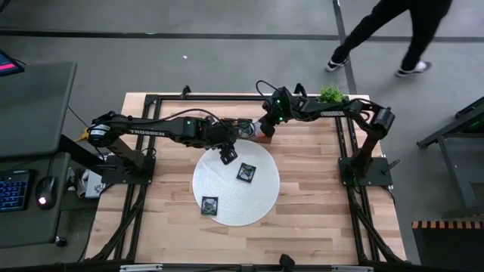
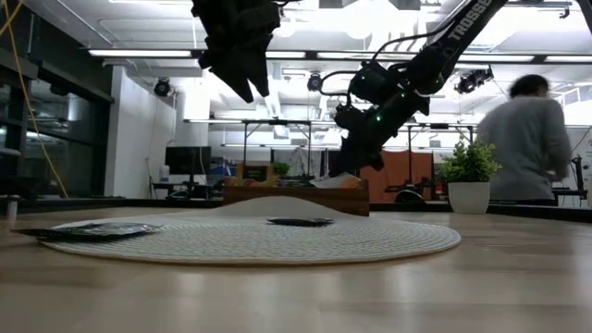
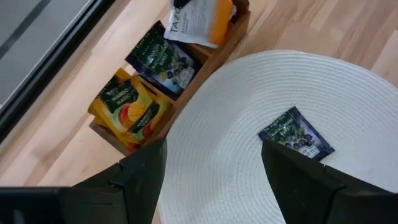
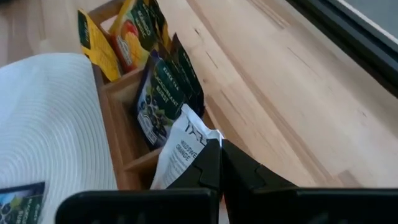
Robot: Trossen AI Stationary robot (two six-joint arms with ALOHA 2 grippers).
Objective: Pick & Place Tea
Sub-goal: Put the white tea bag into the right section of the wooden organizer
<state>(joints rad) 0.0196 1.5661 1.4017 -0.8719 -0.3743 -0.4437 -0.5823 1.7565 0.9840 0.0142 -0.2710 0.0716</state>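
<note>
The brown wooden tray (image 3: 213,55) stands at the far edge of the round white mat (image 1: 257,200). It holds orange sachets (image 3: 127,112), black sachets (image 3: 163,59) and a white sachet (image 4: 180,152). Two black sachets lie flat on the mat, one near its middle (image 1: 246,172) and one near its near-left edge (image 1: 209,205). My right gripper (image 4: 219,149) is over the tray's end compartment, shut on the white sachet. My left gripper (image 3: 214,177) hovers open above the far-left part of the mat (image 1: 228,156) and holds nothing. My right gripper pinches the white sachet by its upper corner (image 4: 208,138) between its two fingers, slanting down from above on the table's right side. The sachet stands tilted, and its lower part is down in the tray's compartment (image 4: 140,165).
A potted plant (image 1: 330,94) stands at the table's far right corner. A person (image 1: 393,30) walks on the floor beyond the far edge. Bare wood lies to the right of the mat and along the near edge.
</note>
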